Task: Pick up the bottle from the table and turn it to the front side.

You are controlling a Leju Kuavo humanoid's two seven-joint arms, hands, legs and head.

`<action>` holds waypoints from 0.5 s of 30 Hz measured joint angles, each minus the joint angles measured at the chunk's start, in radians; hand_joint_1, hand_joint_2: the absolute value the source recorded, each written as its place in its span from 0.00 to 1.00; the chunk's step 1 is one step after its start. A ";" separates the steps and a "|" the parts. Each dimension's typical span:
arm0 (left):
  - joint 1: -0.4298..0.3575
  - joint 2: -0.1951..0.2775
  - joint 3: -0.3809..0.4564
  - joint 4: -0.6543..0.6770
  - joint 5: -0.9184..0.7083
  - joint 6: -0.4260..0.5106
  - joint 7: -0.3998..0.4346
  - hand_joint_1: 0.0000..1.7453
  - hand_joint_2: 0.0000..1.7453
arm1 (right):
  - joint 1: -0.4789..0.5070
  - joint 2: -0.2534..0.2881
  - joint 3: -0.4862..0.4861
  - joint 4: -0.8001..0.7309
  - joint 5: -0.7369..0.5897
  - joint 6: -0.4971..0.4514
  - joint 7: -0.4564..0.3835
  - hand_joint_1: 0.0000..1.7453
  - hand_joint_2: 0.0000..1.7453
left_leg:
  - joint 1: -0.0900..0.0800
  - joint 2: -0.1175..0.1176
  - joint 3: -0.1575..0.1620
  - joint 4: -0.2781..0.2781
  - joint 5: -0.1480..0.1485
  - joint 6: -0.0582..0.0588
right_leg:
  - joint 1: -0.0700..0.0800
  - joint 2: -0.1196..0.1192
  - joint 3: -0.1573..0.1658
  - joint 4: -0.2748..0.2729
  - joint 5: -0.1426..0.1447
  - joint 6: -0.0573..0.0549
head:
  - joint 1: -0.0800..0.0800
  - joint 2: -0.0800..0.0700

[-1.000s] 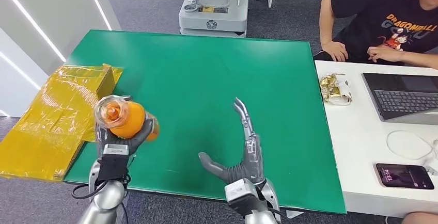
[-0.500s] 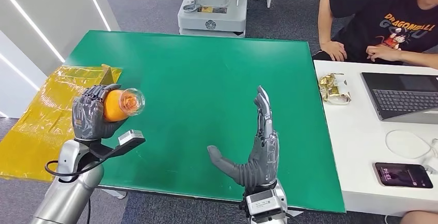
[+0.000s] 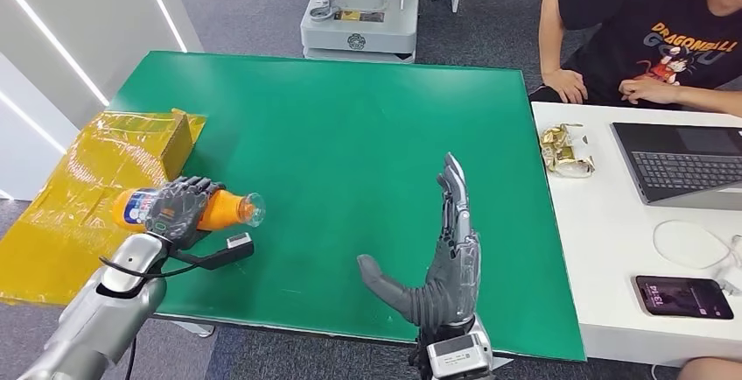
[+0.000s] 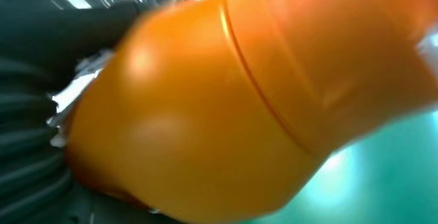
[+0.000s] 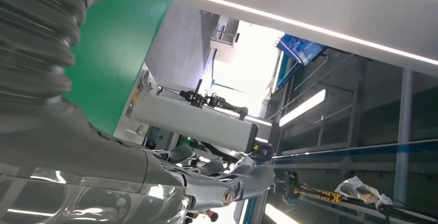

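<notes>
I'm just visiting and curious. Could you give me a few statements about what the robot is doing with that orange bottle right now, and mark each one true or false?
1. The left hand holds the orange bottle. True.
2. The bottle stands upright on the green table. False: it lies roughly sideways in the hand, above the table's left edge.
3. The right hand is holding a second bottle. False: it is empty, fingers stretched out.
4. A laptop sits on the white table to the right. True.
5. The phone lies on the green table. False: it lies on the white table.
</notes>
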 joint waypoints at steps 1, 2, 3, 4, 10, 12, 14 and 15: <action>-0.010 0.001 -0.012 0.027 -0.017 -0.003 0.002 1.00 1.00 | -0.001 -0.001 0.000 0.000 -0.004 0.003 0.000 0.00 1.00 | 0.000 0.000 0.000 0.000 0.000 0.000 | 0.000 0.000 0.000 0.000 0.000 0.000 | 0.000 0.000; -0.019 0.002 -0.023 0.052 -0.029 -0.004 0.004 1.00 1.00 | -0.001 -0.001 0.000 0.000 -0.009 0.005 0.000 0.00 1.00 | 0.000 0.000 0.000 0.000 0.000 0.000 | 0.000 0.000 0.000 0.000 0.000 0.000 | 0.000 0.000; -0.028 0.002 -0.032 0.075 -0.037 -0.003 0.004 1.00 1.00 | -0.002 -0.002 0.000 0.000 -0.012 0.005 -0.001 0.00 1.00 | 0.000 0.000 0.000 0.000 0.000 0.000 | 0.000 0.000 0.000 0.000 0.000 0.000 | 0.000 0.000; -0.035 0.002 -0.040 0.095 -0.042 -0.002 0.004 1.00 1.00 | -0.003 -0.002 0.000 0.000 -0.015 0.006 -0.001 0.00 1.00 | 0.000 0.000 0.000 0.000 0.000 0.000 | 0.000 0.000 0.000 0.000 0.000 0.000 | 0.000 0.000; -0.101 0.003 -0.082 0.222 -0.089 0.002 -0.003 1.00 1.00 | -0.022 -0.003 0.010 0.008 -0.041 0.003 -0.009 0.00 1.00 | 0.000 -0.001 0.000 0.000 0.000 0.000 | 0.000 -0.001 0.000 0.000 0.000 0.000 | 0.000 0.000; -0.137 0.003 -0.098 0.273 -0.111 0.017 -0.013 1.00 1.00 | -0.036 -0.003 0.016 0.017 -0.055 0.003 -0.013 0.00 1.00 | 0.000 -0.001 0.000 0.000 0.000 0.000 | 0.000 -0.001 0.001 0.000 0.000 0.000 | 0.000 0.000; -0.172 0.003 -0.115 0.322 -0.128 0.037 -0.024 1.00 1.00 | -0.051 -0.003 0.023 0.028 -0.067 0.004 -0.018 0.00 1.00 | 0.000 -0.001 0.000 0.000 0.001 -0.001 | 0.000 -0.001 0.001 0.001 0.001 -0.001 | 0.000 0.000; -0.187 0.002 -0.122 0.343 -0.133 0.045 -0.029 1.00 1.00 | -0.057 -0.003 0.027 0.034 -0.072 0.005 -0.020 0.00 1.00 | 0.000 -0.001 0.000 0.000 0.001 -0.001 | 0.000 -0.001 0.000 0.001 0.001 -0.001 | 0.000 0.000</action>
